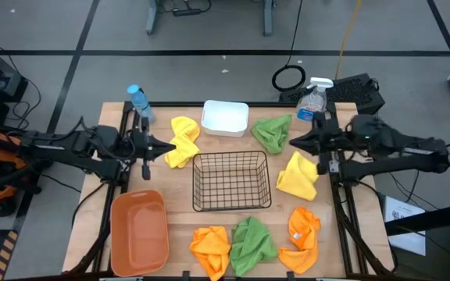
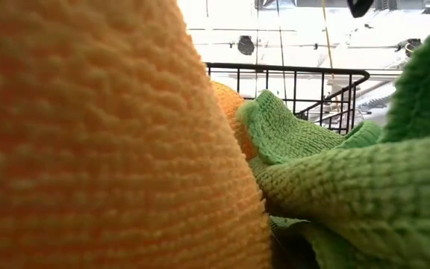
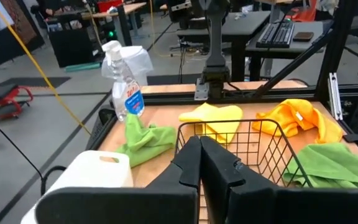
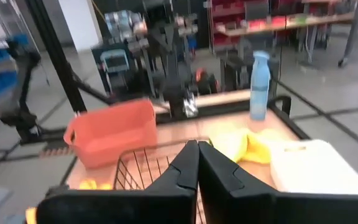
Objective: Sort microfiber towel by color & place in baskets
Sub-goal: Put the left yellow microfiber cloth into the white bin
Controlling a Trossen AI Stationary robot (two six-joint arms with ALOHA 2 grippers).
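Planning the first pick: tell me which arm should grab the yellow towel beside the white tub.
Left. The left gripper, shut, points at that yellow towel and sits high above its level; the right gripper sits across the wire basket.

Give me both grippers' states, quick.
Left gripper: shut, empty, high above the yellow towel's level.
Right gripper: shut, empty, near the green towel.

Towels (image 1: 297, 175) surround wire basket (image 1: 231, 181), seemingly empty.

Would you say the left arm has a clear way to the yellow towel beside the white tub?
Probably yes: the left hand, shut and empty, sits high above that yellow towel's level, with nothing between them; the wire basket stands off to one side.
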